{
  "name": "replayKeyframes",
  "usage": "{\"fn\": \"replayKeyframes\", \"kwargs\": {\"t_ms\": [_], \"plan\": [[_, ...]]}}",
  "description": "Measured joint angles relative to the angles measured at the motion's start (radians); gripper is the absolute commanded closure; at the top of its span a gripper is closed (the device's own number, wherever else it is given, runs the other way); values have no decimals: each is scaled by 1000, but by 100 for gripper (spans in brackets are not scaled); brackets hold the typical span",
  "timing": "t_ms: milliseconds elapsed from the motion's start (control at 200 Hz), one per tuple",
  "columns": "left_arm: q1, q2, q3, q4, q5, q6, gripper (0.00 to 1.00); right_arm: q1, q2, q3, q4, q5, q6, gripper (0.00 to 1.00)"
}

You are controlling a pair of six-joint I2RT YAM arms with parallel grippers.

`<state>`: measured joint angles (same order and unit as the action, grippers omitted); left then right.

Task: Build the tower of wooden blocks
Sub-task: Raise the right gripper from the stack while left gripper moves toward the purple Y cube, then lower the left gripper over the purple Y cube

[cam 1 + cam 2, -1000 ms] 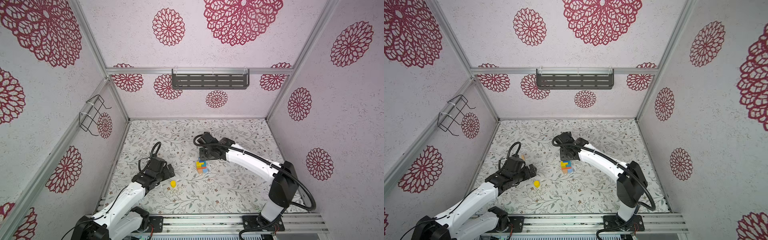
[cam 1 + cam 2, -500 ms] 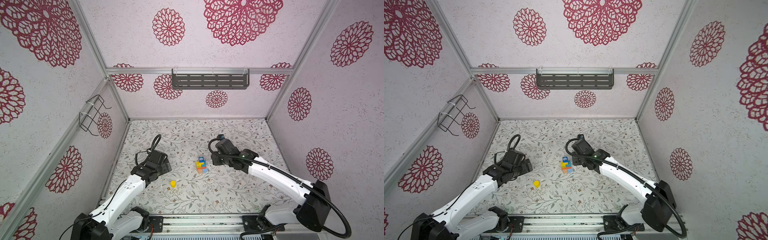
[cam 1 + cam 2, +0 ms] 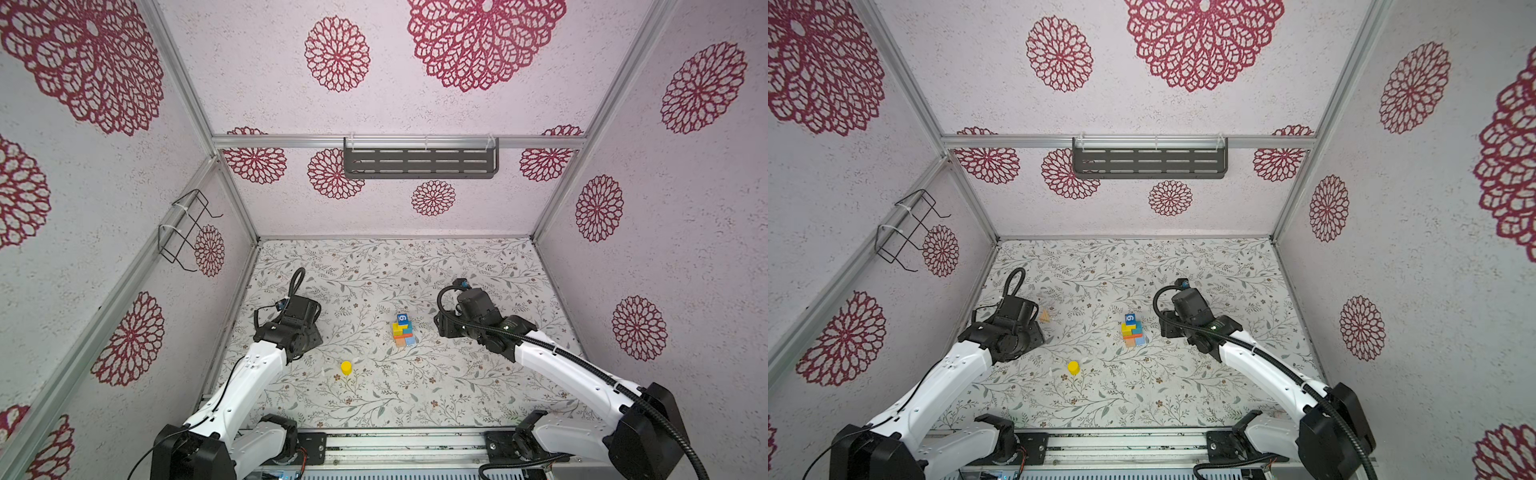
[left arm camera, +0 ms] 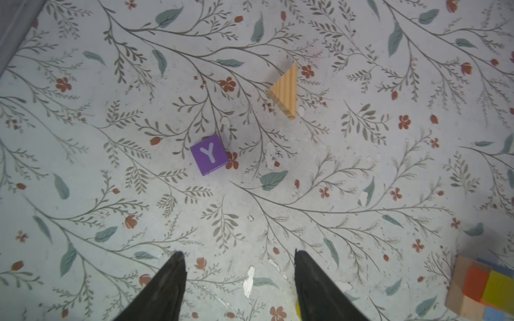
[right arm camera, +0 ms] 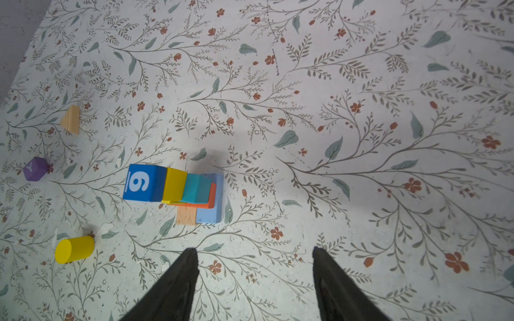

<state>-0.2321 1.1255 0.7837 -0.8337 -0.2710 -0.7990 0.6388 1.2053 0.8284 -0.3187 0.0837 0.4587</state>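
- The left gripper (image 4: pixel 238 253) is seen with its jaws set apart and nothing between them; it is held over the tabletop (image 3: pixel 457 386), well apart from the tower on its left-arm side
- One purple cube marked Y (image 4: pixel 210 154) and one tan wedge (image 4: pixel 283 90) lie loose ahead of that gripper, both well apart from the tower and neither touched
- One yellow cylinder (image 3: pixel 345 367) stands alone near the tower, on its left-arm side and closer to the arm bases; it appears upright in both top views
- The wood block tower (image 3: pixel 402 330) is placed between the two arms. Six blocks can be counted in it: one tan and one light blue side by side at the foot, then one orange, one teal and one yellow, with one blue cube marked 6 (image 5: pixel 141 182) on top
- The upper blocks are stacked off-centre from the base, so the stack is judged easy to topple
- The right gripper (image 5: pixel 254 249) is seen spread wide and empty, just beside the tower on its right-arm side and not touching it
- Six of the nine blocks in view are judged placed and three are left to add, so the task is taken to be about two thirds done
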Motion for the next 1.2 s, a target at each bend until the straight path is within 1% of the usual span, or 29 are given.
{"fn": "replayKeyframes", "kwargs": {"t_ms": [160,260,380,605,931,1201], "plan": [[69,66,39,-4,25,12,19,-25,-31,-69,53,-14,-16,2],[97,117,45,1,35,18,17,-48,-55,-101,77,-18,-23,1],[108,169,42,9,33,16,14,-82,-68,-126,98,-33,-33,1],[143,216,-26,58,34,-28,13,-124,-69,-171,137,-70,-41,1],[165,287,-23,93,27,-42,22,-129,-69,-192,176,-118,-40,1],[185,336,5,115,22,-47,24,-130,-69,-197,187,-122,-40,1]]}}
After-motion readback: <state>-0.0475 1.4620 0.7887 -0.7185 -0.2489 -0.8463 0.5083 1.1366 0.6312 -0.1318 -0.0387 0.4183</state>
